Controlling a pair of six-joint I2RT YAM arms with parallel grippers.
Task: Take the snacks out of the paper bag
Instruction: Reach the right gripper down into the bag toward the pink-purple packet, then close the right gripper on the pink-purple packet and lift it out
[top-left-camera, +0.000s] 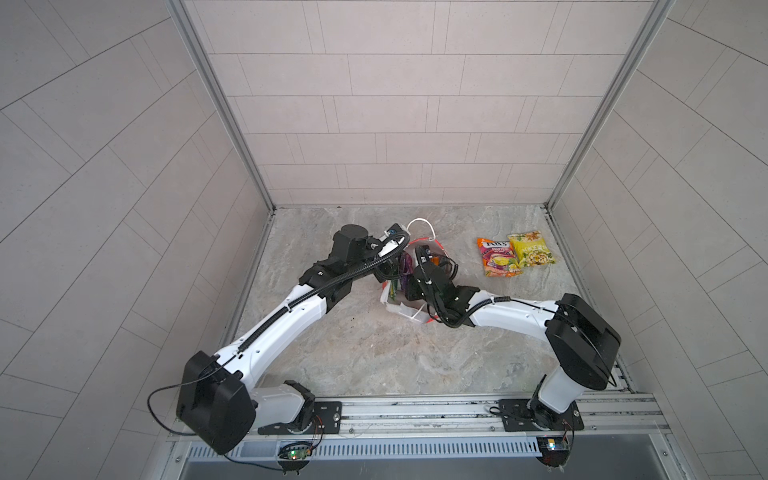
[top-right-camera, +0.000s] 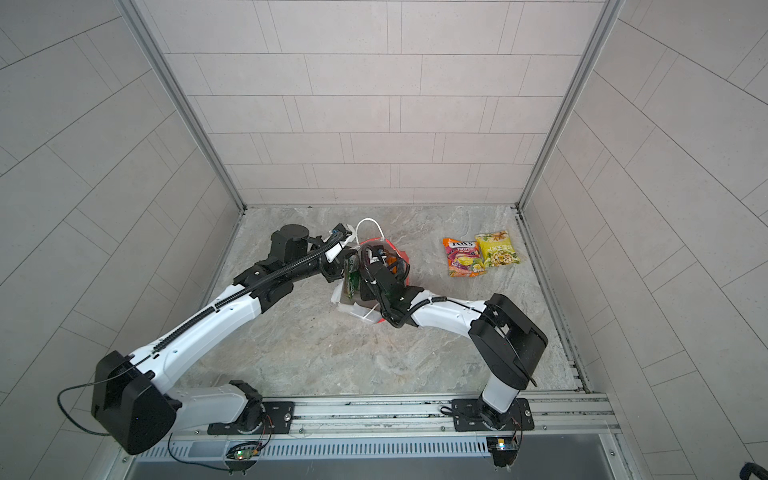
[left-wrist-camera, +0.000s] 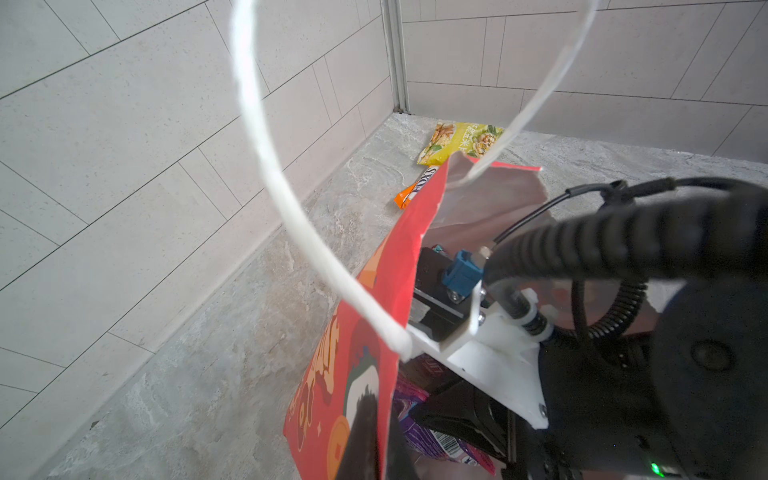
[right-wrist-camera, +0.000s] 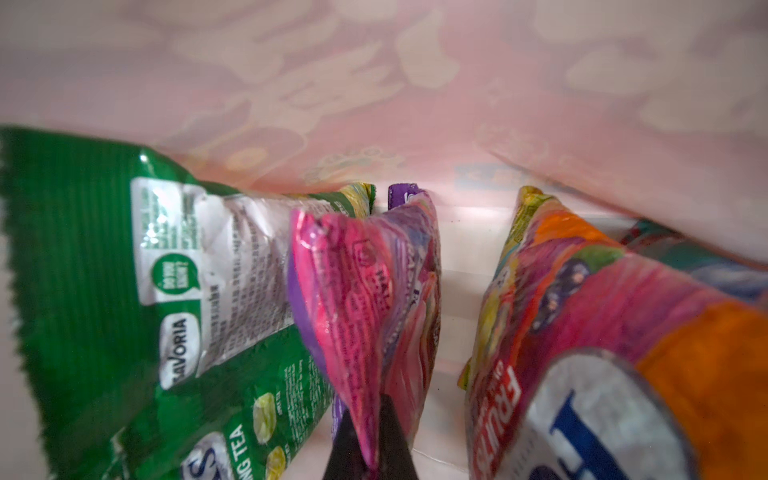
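Now: right gripper (right-wrist-camera: 372, 451) down inside paper bag (left-wrist-camera: 399, 249), jaws pinched on purple-pink packet (right-wrist-camera: 365, 299). Green packet (right-wrist-camera: 95, 270) and orange FRUITS packet (right-wrist-camera: 623, 332) flank it. Left gripper (left-wrist-camera: 382, 449) clamped on bag's red wall below cord handle (left-wrist-camera: 291, 208). Orange-pink FOX'S packet (top-left-camera: 498, 257) and yellow packet (top-left-camera: 532, 249) lie touching on table (top-left-camera: 374, 353), right of bag.

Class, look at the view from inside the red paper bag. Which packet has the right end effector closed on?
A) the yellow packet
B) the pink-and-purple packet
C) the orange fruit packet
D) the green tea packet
B: in the right wrist view the right end effector is pinched shut on the pink-and-purple packet, while the green packet and the orange packet stand ungripped beside it.
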